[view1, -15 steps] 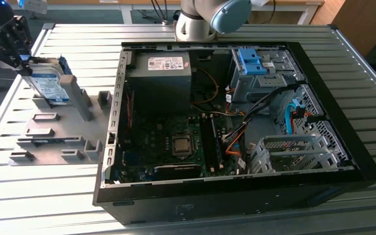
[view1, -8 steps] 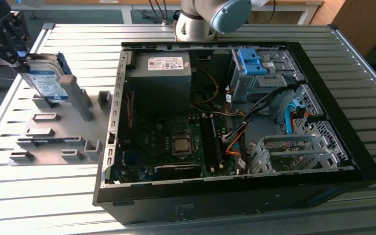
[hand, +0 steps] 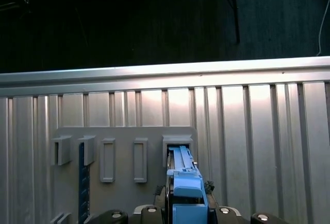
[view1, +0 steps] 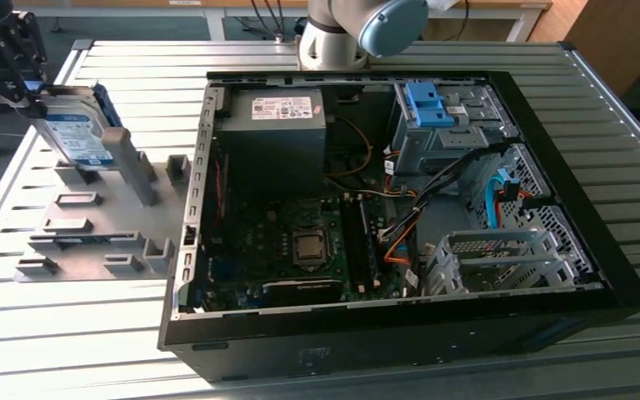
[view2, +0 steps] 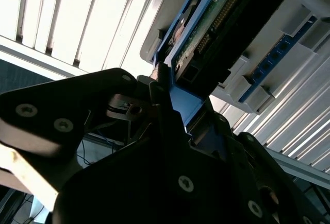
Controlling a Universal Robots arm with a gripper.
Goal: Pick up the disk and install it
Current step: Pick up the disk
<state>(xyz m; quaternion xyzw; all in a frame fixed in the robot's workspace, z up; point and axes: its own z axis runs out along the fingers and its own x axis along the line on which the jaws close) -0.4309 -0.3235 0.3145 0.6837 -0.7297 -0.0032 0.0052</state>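
The gripper (view1: 33, 93) has its fingers (view2: 164, 105) clamped on the disk (view1: 79, 133) by its blue rail (seen close up in the second wrist view). The disk stands upright at the grey rack (view1: 87, 242), by the table's (view1: 409, 58) edge at the exterior view's left, apart from the open case (view1: 409, 342)

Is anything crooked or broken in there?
Nothing looks broken. The silver hard drive in its blue plastic frame leans tilted over the grey slotted holder plate because the black gripper holds it. The black computer case lies open, with orange and black wires loose inside.
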